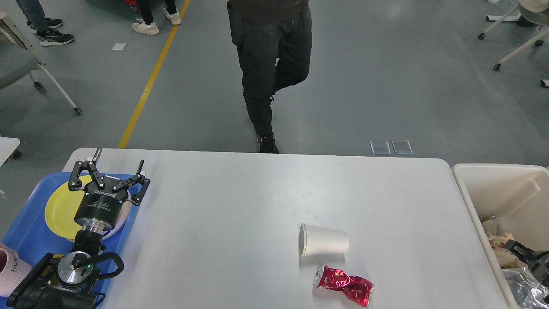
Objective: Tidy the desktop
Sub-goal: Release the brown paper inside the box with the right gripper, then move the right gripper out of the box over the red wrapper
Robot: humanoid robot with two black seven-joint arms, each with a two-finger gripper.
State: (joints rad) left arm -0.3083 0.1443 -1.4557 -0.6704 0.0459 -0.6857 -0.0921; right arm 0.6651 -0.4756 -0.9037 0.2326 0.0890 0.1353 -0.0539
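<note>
While the left hand hovers over the tray, the scene reads so:
Left hand [112,168]: fingers spread apart, gripping nothing, above the yellow plate [60,210] on the blue tray [25,231].
Right hand [521,253]: dark, low in the cream bin [493,189]; cannot tell whether apart or together.
Counter [240,206]: white, spans the middle of the view.
Paper cup [324,241]: on its side, right of centre.
Crumpled red wrapper [344,285]: just beside the cup, nearer me.

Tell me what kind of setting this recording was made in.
Probably an open lab or test hall, not a home: a grey polished floor with a yellow line, rolling chairs at the edges, and a person walking by the white desktop set with a blue tray and cream bin.
</note>
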